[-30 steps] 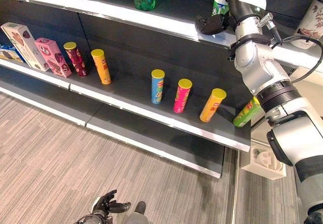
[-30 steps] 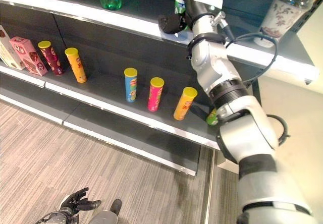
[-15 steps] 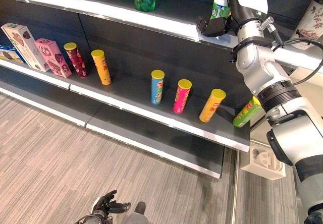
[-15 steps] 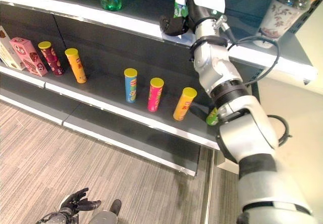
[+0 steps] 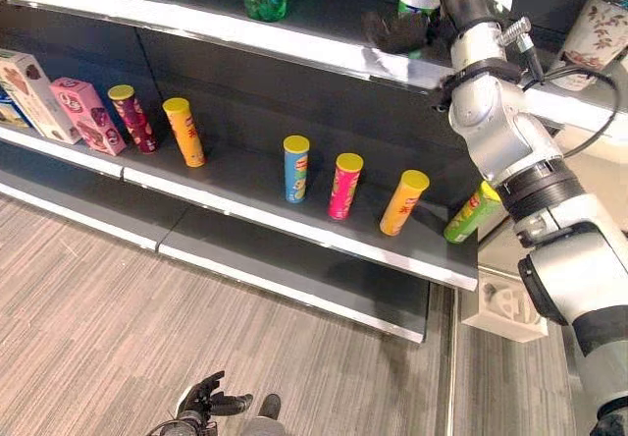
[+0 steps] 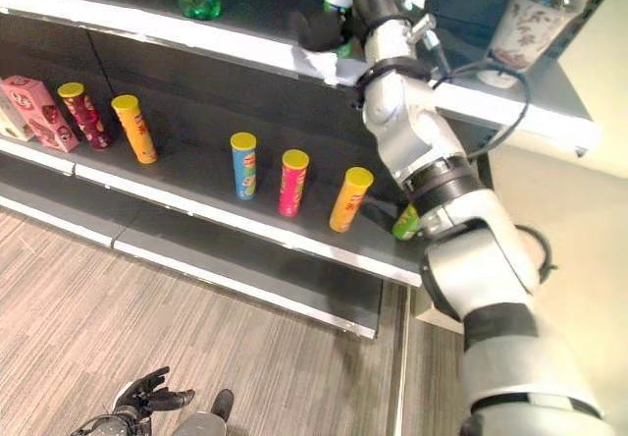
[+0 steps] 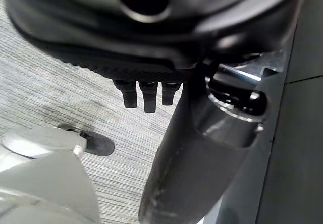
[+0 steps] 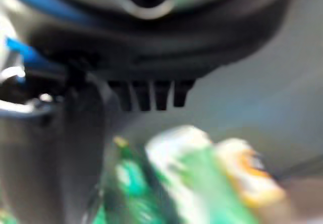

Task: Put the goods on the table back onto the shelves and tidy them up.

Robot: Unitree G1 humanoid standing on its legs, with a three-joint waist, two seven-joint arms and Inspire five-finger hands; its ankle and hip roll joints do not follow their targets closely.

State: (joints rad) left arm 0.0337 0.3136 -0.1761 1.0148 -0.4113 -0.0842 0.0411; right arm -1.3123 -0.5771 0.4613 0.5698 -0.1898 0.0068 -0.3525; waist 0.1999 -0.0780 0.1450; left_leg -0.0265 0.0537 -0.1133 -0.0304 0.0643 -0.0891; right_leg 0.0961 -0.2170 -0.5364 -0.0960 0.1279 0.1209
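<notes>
Mid-task: right hand open beside green can at upper shelf.

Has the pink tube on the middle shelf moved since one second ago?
No. The pink tube keeps its place on the shelf, between the blue tube and the yellow tube. The whole view shifted, so the camera moved.

Both head views look down from above and slightly apart at the same dark tiered metal shelves and grey wood-patterned floor. The left wrist view faces that floor from very close, past the left hand. The right wrist view sits just beside a blurred green-and-white cup.
</notes>
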